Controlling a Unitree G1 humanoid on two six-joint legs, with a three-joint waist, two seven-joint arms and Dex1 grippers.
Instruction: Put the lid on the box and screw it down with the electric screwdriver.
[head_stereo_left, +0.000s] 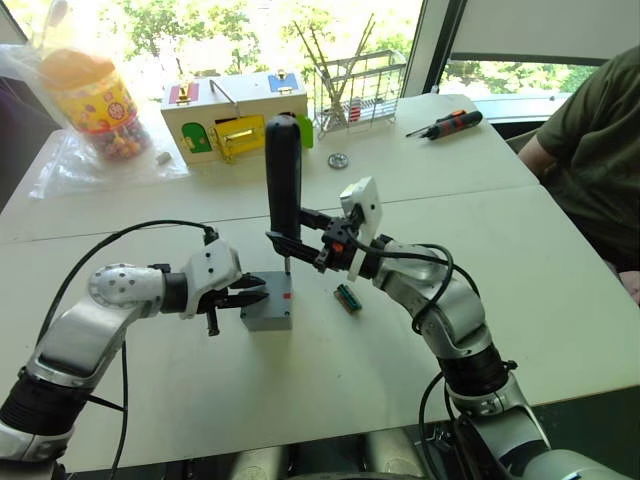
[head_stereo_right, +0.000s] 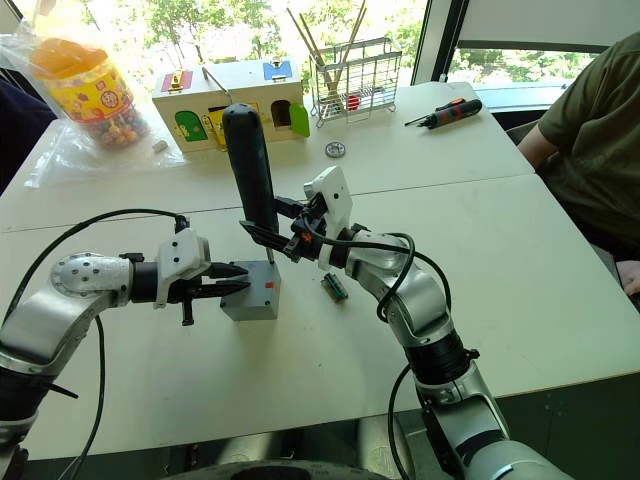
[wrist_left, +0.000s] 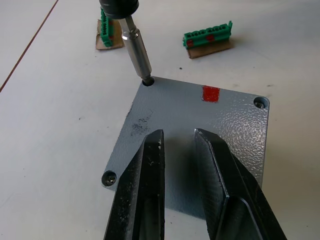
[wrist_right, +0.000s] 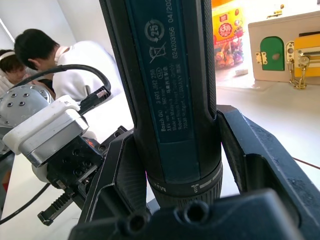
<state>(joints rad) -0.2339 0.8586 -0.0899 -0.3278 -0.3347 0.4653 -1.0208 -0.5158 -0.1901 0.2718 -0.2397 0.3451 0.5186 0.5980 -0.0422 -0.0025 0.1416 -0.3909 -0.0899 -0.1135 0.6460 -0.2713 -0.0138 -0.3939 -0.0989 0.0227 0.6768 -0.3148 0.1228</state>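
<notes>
The right end effector (head_stereo_left: 300, 238) is clamped on the electric screwdriver (head_stereo_left: 283, 170), holding it upright with the metal bit pointing down; its two black fingers press on either side of the dark barrel just above the collar. The bit tip sits in the corner screw hole of the lid (wrist_left: 200, 135), the corner at about 11 o'clock in the left wrist view. The lid lies flat on top of the box (head_stereo_left: 268, 304), which stands on the white tabletop (head_stereo_left: 520, 280) near the middle, between the two arms. A small red mark shows on the lid near its right edge. The left end effector (head_stereo_left: 248, 294), at 9 o'clock from the box, has its fingers (wrist_left: 150, 190) slightly apart and reaching over the lid, apparently resting on its surface. A small green connector block (head_stereo_left: 347, 297) lies just beside the box at 3 o'clock. The colourful wooden latch box (head_stereo_left: 235, 115) stands well apart at 12 o'clock.
</notes>
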